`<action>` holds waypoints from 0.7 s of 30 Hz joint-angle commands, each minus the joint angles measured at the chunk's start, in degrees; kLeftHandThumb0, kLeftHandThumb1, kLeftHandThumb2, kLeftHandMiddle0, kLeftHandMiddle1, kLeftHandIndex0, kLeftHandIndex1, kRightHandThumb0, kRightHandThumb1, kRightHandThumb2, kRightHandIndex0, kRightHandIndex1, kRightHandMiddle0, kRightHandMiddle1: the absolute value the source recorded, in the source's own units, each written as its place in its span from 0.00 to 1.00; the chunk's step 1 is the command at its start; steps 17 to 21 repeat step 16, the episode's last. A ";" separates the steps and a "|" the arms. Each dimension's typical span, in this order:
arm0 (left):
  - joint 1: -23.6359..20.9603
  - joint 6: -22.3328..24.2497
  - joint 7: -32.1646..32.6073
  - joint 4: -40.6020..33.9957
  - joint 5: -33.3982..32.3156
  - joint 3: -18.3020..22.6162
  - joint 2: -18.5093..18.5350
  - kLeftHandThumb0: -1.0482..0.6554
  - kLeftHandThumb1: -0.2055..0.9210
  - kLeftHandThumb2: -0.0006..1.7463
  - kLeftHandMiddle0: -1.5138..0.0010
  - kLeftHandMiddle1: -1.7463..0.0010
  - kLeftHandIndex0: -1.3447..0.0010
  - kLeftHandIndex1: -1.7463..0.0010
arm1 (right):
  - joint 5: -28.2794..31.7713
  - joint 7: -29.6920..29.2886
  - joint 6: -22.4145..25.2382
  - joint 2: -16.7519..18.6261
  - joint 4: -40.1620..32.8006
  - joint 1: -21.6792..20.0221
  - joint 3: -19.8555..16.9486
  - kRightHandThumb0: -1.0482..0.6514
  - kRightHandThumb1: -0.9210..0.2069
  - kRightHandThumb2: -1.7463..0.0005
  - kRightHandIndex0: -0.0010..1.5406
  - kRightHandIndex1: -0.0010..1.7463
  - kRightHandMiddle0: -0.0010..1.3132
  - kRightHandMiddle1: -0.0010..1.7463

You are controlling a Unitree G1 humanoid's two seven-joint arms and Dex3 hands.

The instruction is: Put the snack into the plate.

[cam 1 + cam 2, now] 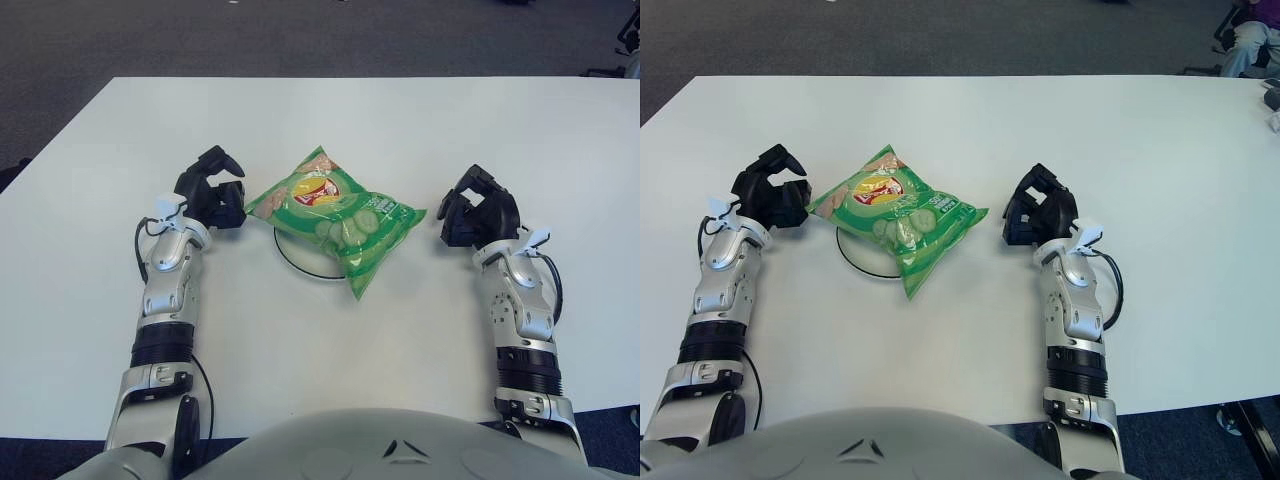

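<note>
On the white table [330, 110], mid-front, the green snack bag [338, 218] lay across the plate [296, 259], covering most of it; only the plate's near-left rim showed as a thin dark arc. The bag's near corner overhung the rim toward the robot. The snack looked already in place, so little seemed left beyond checking the seating.

Handling guess: a puffed foil chip bag, so light, soft, air-filled, slick-skinned, contents fragile. A hard squeeze would likely crush the chips or pop it. Best holds were probably the crimped end seams, top by the left hand or the near corner, pinched lightly, not the belly.

The left hand [212, 192] sat just beside the bag's upper-left corner, fingers curled loosely inward, holding nothing; whether a fingertip touched the foil couldn't be told. The right hand [477, 208] was near the bag's right corner with a clear gap, fingers curled, empty too.

Room: open tabletop on all sides of the plate, far edge well apart, near edge hidden behind the robot's torso [400, 445]. Both forearms flanked the plate, so a nudge from either side had free space. A hasty push might slide the light plate.
</note>
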 commanded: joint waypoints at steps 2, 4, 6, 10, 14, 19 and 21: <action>8.46 -0.14 -0.33 4.94 -0.36 -0.27 -2.94 0.31 0.39 0.81 0.13 0.00 0.49 0.00 | -0.29 0.20 -0.36 0.55 3.64 5.70 -0.49 0.61 0.87 0.00 0.57 1.00 0.53 0.99; 8.40 -0.21 -0.28 5.06 -0.40 -0.17 -2.97 0.31 0.39 0.81 0.13 0.00 0.49 0.00 | -0.29 0.33 -0.49 0.56 3.59 5.73 -0.43 0.61 0.88 0.00 0.57 1.00 0.53 0.99; 8.20 -0.28 -0.25 5.46 -0.45 -0.01 -2.96 0.31 0.39 0.81 0.13 0.00 0.49 0.00 | -0.31 0.43 -0.76 0.63 3.80 5.66 -0.37 0.61 0.88 0.00 0.57 1.00 0.54 0.98; 8.04 -0.26 -0.10 5.72 -0.49 0.18 -3.01 0.31 0.39 0.81 0.13 0.00 0.49 0.00 | -0.19 0.63 -0.99 0.75 3.89 5.63 -0.38 0.61 0.88 0.00 0.58 1.00 0.55 0.98; 7.77 -0.49 -0.27 6.31 -0.58 0.34 -2.95 0.31 0.39 0.81 0.13 0.00 0.49 0.00 | -0.04 0.94 -1.40 0.91 4.23 5.50 -0.48 0.61 0.89 0.00 0.58 1.00 0.55 0.97; 7.67 -0.65 -0.37 6.55 -0.60 0.39 -2.93 0.31 0.39 0.81 0.14 0.00 0.49 0.00 | 0.02 1.02 -1.56 0.97 4.40 5.43 -0.52 0.61 0.89 0.00 0.58 1.00 0.55 0.97; 7.67 -0.65 -0.37 6.55 -0.60 0.39 -2.93 0.31 0.39 0.81 0.14 0.00 0.49 0.00 | 0.02 1.02 -1.56 0.97 4.40 5.43 -0.52 0.61 0.89 0.00 0.58 1.00 0.55 0.97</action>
